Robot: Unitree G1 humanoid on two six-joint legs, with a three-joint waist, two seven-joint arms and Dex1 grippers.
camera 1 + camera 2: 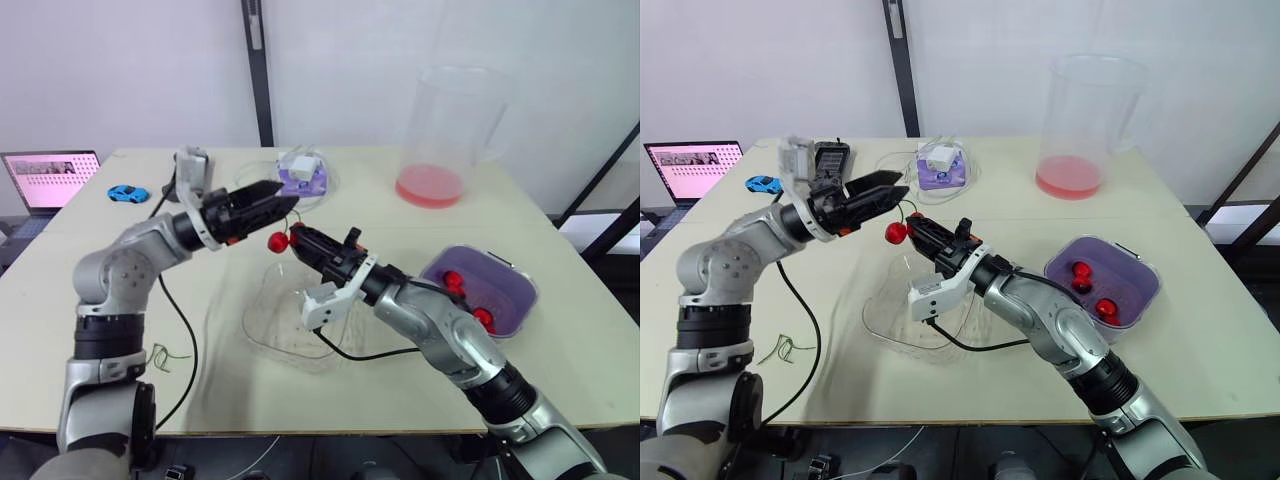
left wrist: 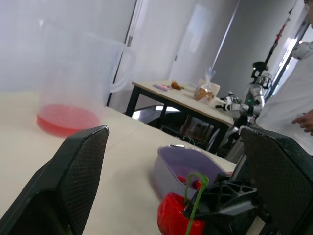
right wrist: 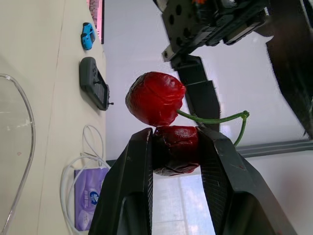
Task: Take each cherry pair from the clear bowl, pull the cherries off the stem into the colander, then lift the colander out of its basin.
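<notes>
A cherry pair hangs in the air above the clear bowl [image 1: 285, 325]. My right gripper [image 1: 298, 238] is shut on one dark cherry [image 3: 176, 149]. The other cherry [image 1: 278, 241] hangs free beside it, joined by the green stem [image 3: 215, 119]. My left gripper [image 1: 283, 205] is open, its fingers just above and to the left of the pair, with the stem [image 2: 195, 196] between them in the left wrist view. The purple colander [image 1: 505, 300] sits in its basin at the right and holds a few red cherries [image 1: 453, 280].
A tall clear pitcher [image 1: 450, 130] with pink liquid stands at the back right. A purple box with a white charger [image 1: 303, 170] and cable, a blue toy car [image 1: 127, 193] and a laptop [image 1: 50, 180] lie at the back left. Loose green stems [image 1: 165, 355] lie near the front left edge.
</notes>
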